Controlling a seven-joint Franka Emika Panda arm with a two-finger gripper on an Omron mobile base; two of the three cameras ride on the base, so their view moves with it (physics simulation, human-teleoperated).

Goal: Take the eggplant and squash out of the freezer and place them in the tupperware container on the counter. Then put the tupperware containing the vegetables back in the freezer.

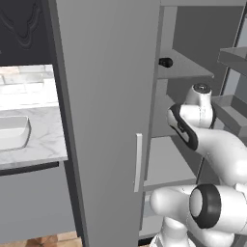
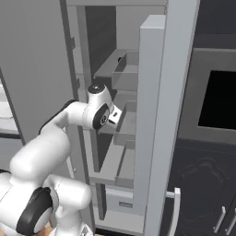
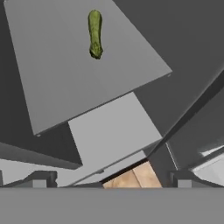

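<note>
1. Left base view: a grey kitchen, with the white marble counter [image 1: 43,140] at the left over dark cabinet fronts. A shallow white tray, the tupperware container [image 1: 12,132], lies on the counter at the far left edge. The freezer [image 1: 106,96] fills the middle; its flat grey door carries a slim pale handle [image 1: 138,161]. To the right of the door the freezer's inside is open, showing grey shelves [image 1: 185,70]. A small dark item [image 1: 165,62] lies about halfway back on the upper shelf; what it is cannot be told. The white arm [image 1: 212,144] rises from the lower right and reaches in between the shelves.

2. Right base view: the arm [image 2: 69,120] comes up from the lower left and points its wrist into the open freezer [image 2: 120,92], level with the grey middle shelves. A dark oven [image 2: 216,97] stands at the right.

3. Hand view: the pincer [image 3: 111,180] stands released, its two dark tips wide apart with nothing between them. A long green squash [image 3: 95,33] lies on a flat grey shelf [image 3: 65,74], well apart from the tips. A patch of wooden floor [image 3: 131,179] shows between the tips.
</note>
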